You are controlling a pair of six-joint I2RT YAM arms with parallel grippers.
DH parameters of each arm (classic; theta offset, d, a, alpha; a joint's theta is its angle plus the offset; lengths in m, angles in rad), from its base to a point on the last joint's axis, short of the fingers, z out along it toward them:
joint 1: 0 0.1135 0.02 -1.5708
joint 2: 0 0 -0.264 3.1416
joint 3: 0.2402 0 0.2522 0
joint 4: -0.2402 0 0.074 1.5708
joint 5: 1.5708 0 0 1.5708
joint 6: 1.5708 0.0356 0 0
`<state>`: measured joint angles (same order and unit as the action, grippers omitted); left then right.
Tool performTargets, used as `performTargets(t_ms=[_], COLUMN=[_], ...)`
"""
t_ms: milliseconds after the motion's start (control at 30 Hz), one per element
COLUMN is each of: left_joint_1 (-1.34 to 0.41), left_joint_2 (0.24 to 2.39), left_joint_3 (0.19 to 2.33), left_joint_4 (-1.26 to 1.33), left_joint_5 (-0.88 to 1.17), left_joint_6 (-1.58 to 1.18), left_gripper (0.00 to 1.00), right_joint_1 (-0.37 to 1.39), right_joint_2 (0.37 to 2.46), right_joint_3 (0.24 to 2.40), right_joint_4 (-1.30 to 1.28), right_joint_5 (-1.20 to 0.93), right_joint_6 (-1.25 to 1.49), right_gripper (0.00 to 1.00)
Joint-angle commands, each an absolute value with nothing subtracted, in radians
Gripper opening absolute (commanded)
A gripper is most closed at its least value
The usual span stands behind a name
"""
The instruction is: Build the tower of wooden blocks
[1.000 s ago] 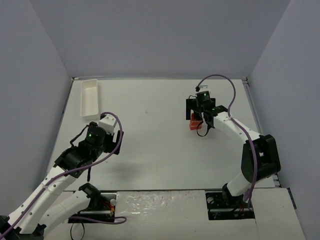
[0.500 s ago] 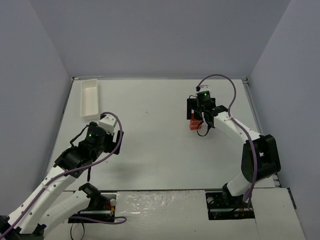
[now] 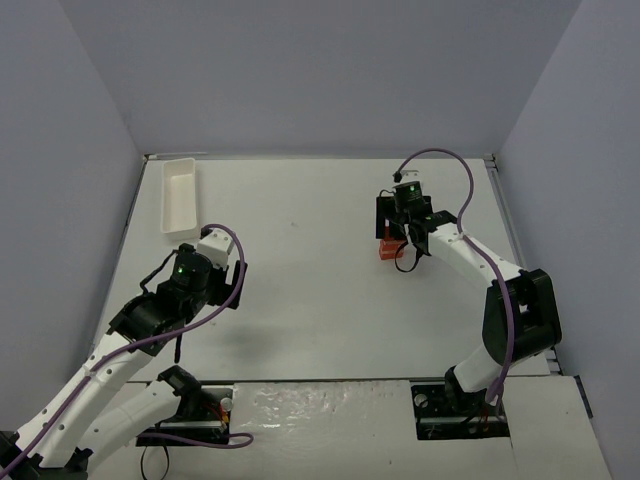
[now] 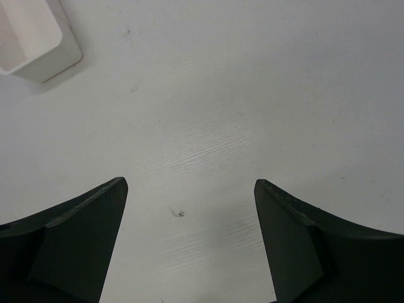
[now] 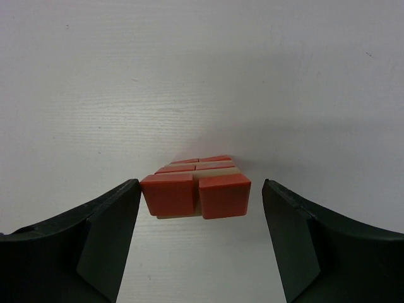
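The rectangular tray (image 3: 179, 195) lies at the table's (image 3: 300, 300) far left corner, its length along the left edge. The wood block tower (image 3: 383, 250) stands right of centre, well apart from the tray, 2 blocks side by side on top. The right gripper (image 5: 201, 189) straddles the tower, 1 finger at each side. The left gripper (image 4: 189, 189) hangs over bare table, the tray ahead to its left.

**Three cameras, one table**

Up top, the fixed camera looks down from behind the arm bases (image 3: 465, 392), whole table (image 3: 300, 295) in shot, far off. Left wrist camera hangs close over the tabletop, fingers (image 4: 69, 252) at the bottom edge, sharing a corner of the white tray (image 4: 63, 53) with the overhead. Right wrist camera sits low and near, facing the wood block tower (image 5: 196, 192), shared likewise.
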<state>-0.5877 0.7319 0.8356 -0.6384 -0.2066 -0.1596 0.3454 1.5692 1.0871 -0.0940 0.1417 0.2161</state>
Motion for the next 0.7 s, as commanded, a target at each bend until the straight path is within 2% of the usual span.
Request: performTargets(t_ms=[0, 667], left_joint_1=[-0.581, -0.581], left_joint_2=[0.735, 0.744], left_joint_3=[0.867, 0.87], left_joint_4=[-0.587, -0.588], left_joint_5=[-0.206, -0.203], left_joint_6=[-0.15, -0.149], left_gripper=[0.79, 0.79], right_joint_1=[0.334, 0.328], right_joint_2=[1.571, 1.566], right_joint_3=[1.088, 1.088], right_joint_4=[-0.054, -0.052], right_joint_5=[0.145, 0.126], right_joint_6=[0.217, 0.204], right_gripper=[0.74, 0.67])
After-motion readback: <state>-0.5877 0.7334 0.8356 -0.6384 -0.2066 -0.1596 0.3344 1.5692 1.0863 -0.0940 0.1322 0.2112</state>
